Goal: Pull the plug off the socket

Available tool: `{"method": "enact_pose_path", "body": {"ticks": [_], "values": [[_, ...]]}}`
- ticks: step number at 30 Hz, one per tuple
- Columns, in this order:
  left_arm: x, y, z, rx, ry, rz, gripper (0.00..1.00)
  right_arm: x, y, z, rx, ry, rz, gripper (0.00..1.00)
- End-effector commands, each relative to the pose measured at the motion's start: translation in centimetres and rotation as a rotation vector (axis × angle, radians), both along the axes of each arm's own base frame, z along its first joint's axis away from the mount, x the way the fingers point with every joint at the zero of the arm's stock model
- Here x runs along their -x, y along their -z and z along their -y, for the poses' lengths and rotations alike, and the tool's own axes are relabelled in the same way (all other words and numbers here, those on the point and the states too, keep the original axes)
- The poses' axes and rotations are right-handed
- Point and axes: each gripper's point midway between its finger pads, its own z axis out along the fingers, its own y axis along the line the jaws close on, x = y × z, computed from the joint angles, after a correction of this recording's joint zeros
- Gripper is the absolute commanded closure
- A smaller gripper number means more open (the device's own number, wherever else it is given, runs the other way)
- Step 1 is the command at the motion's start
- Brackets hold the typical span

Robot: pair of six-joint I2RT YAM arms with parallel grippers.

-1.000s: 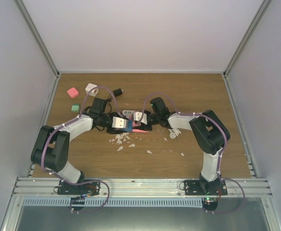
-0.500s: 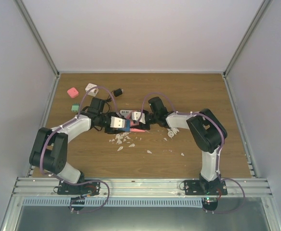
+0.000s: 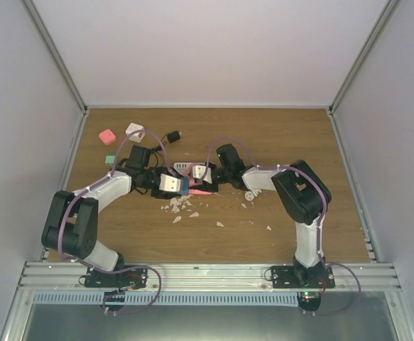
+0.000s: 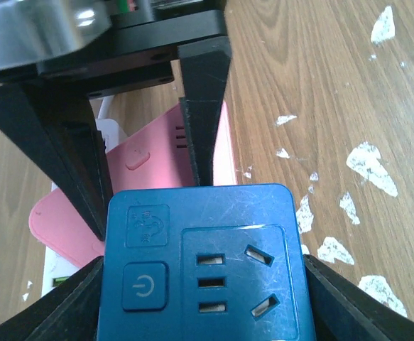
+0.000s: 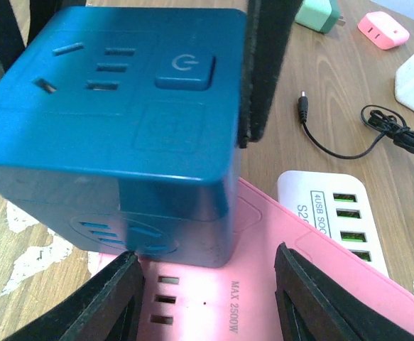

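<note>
The plug is a blue cube adapter (image 4: 201,263) with a power button, standing on the pink socket strip (image 5: 263,284). My left gripper (image 4: 203,284) is shut on the blue plug (image 3: 182,185), one finger on each side of it. My right gripper (image 5: 207,298) is astride the pink socket (image 4: 153,153) just below the plug. Its jaws stand apart, and I cannot see firm contact on both sides. In the top view the right gripper (image 3: 201,177) meets the left gripper (image 3: 178,186) at the table's middle.
A white USB power strip (image 5: 331,213) lies right behind the pink socket. Small pink (image 3: 107,136), white (image 3: 134,131) and green (image 3: 110,159) adapters and a black cable (image 3: 170,136) lie at the back left. White flakes (image 3: 182,206) dot the wood.
Both grippers, the plug and the socket have drifted slightly left. The right gripper's jaws have narrowed around the pink socket.
</note>
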Motion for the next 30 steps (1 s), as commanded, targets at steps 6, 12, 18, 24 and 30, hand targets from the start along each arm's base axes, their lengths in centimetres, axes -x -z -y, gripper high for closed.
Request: {"method": "enact_pose_path", "body": {"ticks": [6, 12, 18, 24, 30], "values": [[2.3, -3.2, 1.5, 0.104, 0.088, 0.093, 0.62, 0.3, 9.6, 4.2, 0.288, 0.183, -0.176, 0.5], [1.0, -4.9, 1.6, 0.19, 0.033, -0.057, 0.62, 0.1, 9.9, 4.4, 0.295, 0.197, -0.174, 0.5], [0.5, -5.2, 1.2, 0.212, 0.034, -0.128, 0.62, 0.0, 9.9, 4.4, 0.296, 0.203, -0.171, 0.51], [2.2, -3.9, 1.0, 0.143, 0.103, 0.028, 0.62, -0.2, 9.9, 4.3, 0.299, 0.218, -0.176, 0.51], [3.1, -4.3, 1.4, 0.124, 0.141, 0.18, 0.62, -0.3, 10.1, 4.2, 0.307, 0.231, -0.18, 0.52]]}}
